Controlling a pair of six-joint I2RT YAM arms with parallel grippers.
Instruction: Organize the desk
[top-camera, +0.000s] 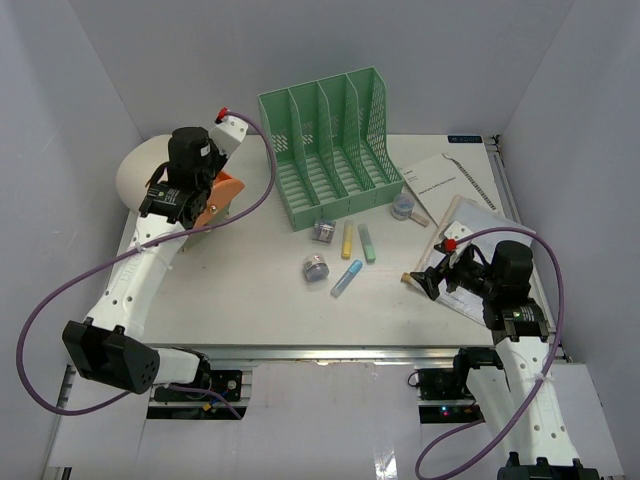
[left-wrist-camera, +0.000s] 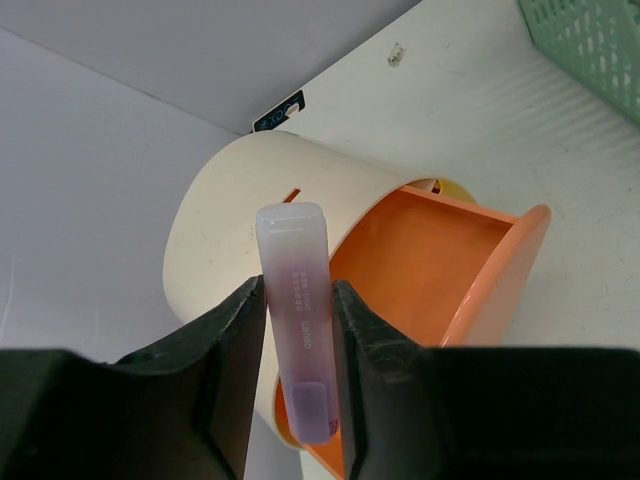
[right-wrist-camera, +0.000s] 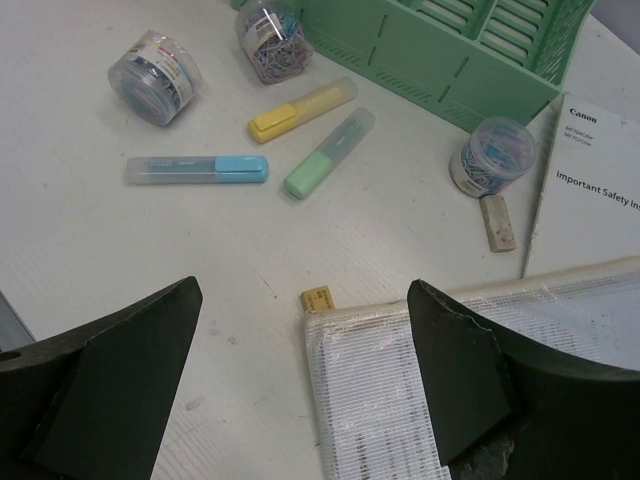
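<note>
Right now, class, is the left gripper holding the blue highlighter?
No: the left gripper pinches a purple highlighter; the blue highlighter lies on the desk.

In the top view we see three plain white walls that close the scene. The left wall (top-camera: 60, 100) fills the upper left of the frame, the back wall (top-camera: 300, 50) runs across the top, and the right wall (top-camera: 600, 120) stands in the upper right. Between them lies the flat white desk (top-camera: 250, 290). A metal rail (top-camera: 330, 352) runs along its lower edge, and under it a white panel (top-camera: 330, 420) covers the bottom centre. The light is soft and even, and the shadows are faint.
</note>
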